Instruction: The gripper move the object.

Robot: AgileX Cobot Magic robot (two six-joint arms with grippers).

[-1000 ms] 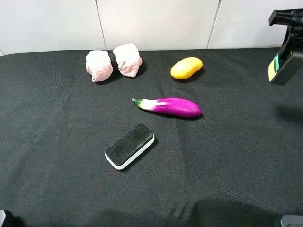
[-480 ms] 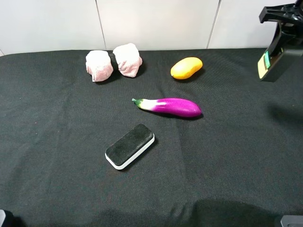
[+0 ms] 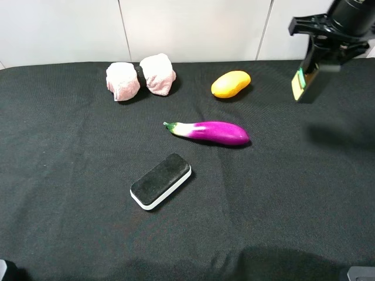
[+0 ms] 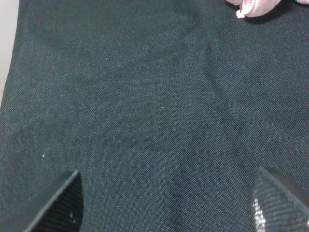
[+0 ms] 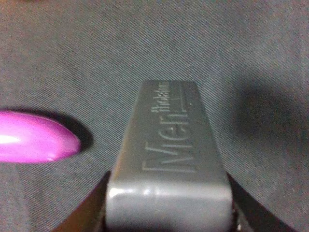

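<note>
Your right gripper clamps the grey bottle above the tabletop's back right corner (cap hidden); mango and eggplant lie well apart from it.

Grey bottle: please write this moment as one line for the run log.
right gripper: shut on grey bottle | grey bottle: lifted off black cloth, right of mango in high view | left gripper: open, empty
</note>
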